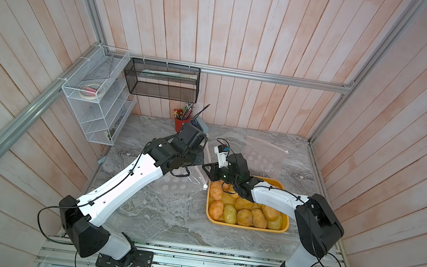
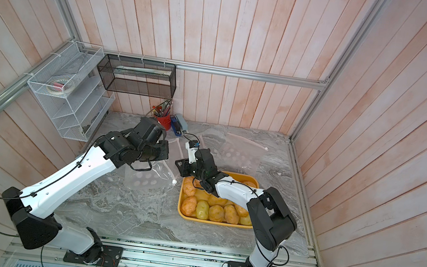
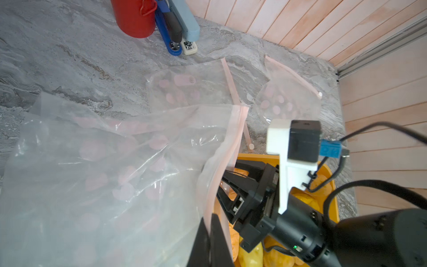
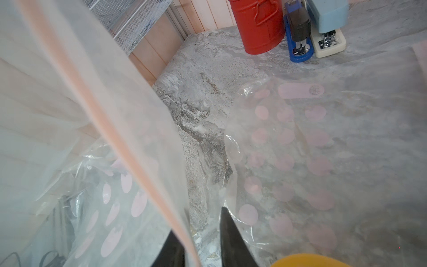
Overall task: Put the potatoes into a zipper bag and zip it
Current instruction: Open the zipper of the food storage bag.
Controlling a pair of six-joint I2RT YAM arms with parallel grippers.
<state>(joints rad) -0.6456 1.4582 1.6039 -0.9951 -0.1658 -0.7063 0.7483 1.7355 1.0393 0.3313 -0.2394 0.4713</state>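
A red metal cup [image 1: 180,125] of pens stood at the back of the grey marbled bench [image 1: 165,216], a blue stapler [image 3: 163,32] and a pale blue stapler [image 3: 187,23] just beside it. A white wire rack [image 1: 94,99] and a black mesh basket [image 1: 162,82] hung on the pink plank walls [image 1: 250,30].

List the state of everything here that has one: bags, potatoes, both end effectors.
Held bag, unzipped, rim lifted off the table.
Left end effector, shut on the held bag's zip rim.
Right end effector, jaws apart at that rim.
Potatoes, piled in the yellow tray.
Middle spare bag, lying on the table.
Far spare bag, lying on the table.
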